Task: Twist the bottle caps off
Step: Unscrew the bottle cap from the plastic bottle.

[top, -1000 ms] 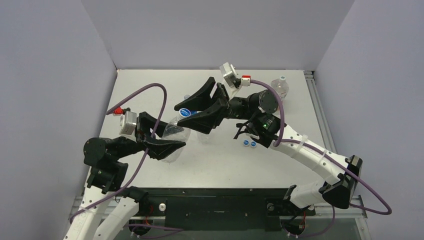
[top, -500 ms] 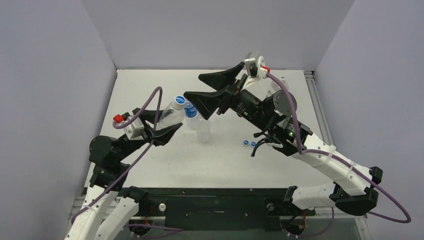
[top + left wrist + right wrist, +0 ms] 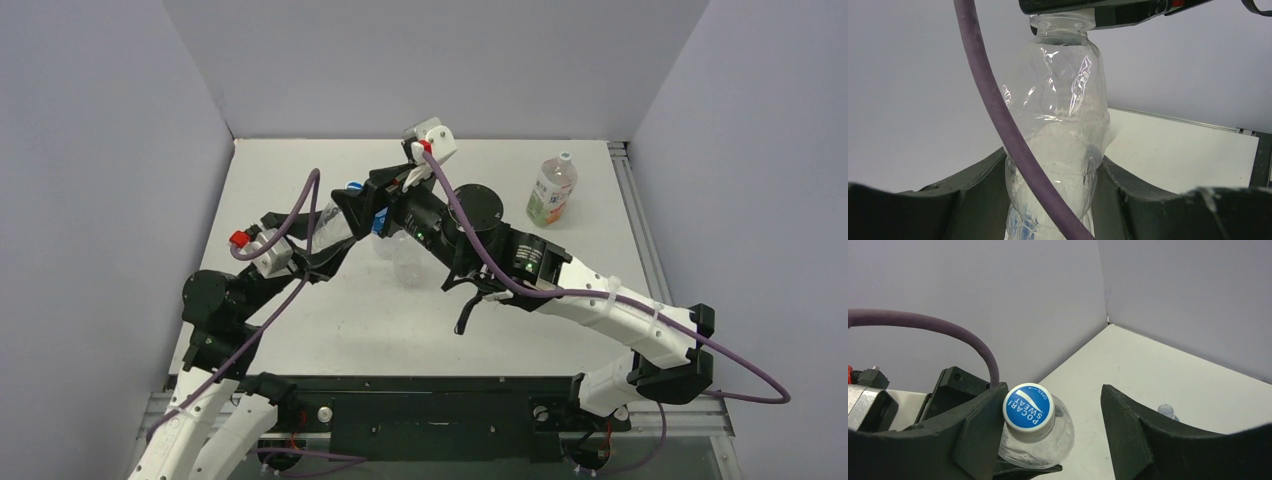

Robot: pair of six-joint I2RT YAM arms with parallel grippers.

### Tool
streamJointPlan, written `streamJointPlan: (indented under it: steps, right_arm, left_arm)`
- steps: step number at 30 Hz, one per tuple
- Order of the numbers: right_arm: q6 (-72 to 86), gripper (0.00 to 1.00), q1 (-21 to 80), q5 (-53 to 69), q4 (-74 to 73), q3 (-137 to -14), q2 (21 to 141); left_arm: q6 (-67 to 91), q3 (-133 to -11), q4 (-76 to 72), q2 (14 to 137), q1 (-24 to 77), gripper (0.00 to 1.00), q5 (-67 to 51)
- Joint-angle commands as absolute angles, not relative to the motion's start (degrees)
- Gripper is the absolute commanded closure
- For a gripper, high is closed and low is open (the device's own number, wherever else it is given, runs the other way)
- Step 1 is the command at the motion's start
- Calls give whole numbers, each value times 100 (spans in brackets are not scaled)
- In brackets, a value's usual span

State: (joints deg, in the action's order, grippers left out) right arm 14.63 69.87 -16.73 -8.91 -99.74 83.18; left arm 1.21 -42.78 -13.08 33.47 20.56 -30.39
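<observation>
The left claw (image 3: 322, 250) holds a tilted clear bottle (image 3: 333, 225), with the right claw (image 3: 362, 205) at its blue cap (image 3: 352, 186).

Cap (image 3: 1028, 409): you've got blue, white lettering.
Held bottle (image 3: 1058, 145): clear.
Far bottle (image 3: 551, 196): your orange-and-green label, white top.
Cable (image 3: 998, 115): purple.
Desk (image 3: 505, 160): white.

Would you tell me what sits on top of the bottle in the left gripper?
A blue cap, between the right gripper's open fingers. It hides the bottle's mouth.

Clear btl (image 3: 1058, 140) w/ blue cap (image 3: 1028, 412) tilted; labelled btl (image 3: 552, 193) upright, far right
</observation>
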Motion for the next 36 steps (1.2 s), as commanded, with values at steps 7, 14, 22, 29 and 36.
streamJointPlan:
  steps: [7, 14, 22, 29, 36]
  right_arm:
    - [1559, 57, 7031, -1856, -718, -10026, 8247]
    - [1592, 77, 7031, -1745, -550, -9850, 8139]
    - [1202, 100, 6851, -1039, -179, -9430, 7823]
    - [1530, 100, 5955, 2386, 1016, -8530, 7199]
    - [2548, 100, 5483, 4546, 2535, -8137, 7195]
  left_arm:
    - [-91, -4371, -787, 3348, 2048, 95, -1213]
    - [-55, -4351, -737, 3349, 2048, 95, -1230]
    - [386, -4398, -715, 3333, 2048, 95, -1657]
    - [1297, -4643, -828, 3325, 2041, 95, -2716]
    - [2669, -4770, -1517, 3358, 2046, 95, -4734]
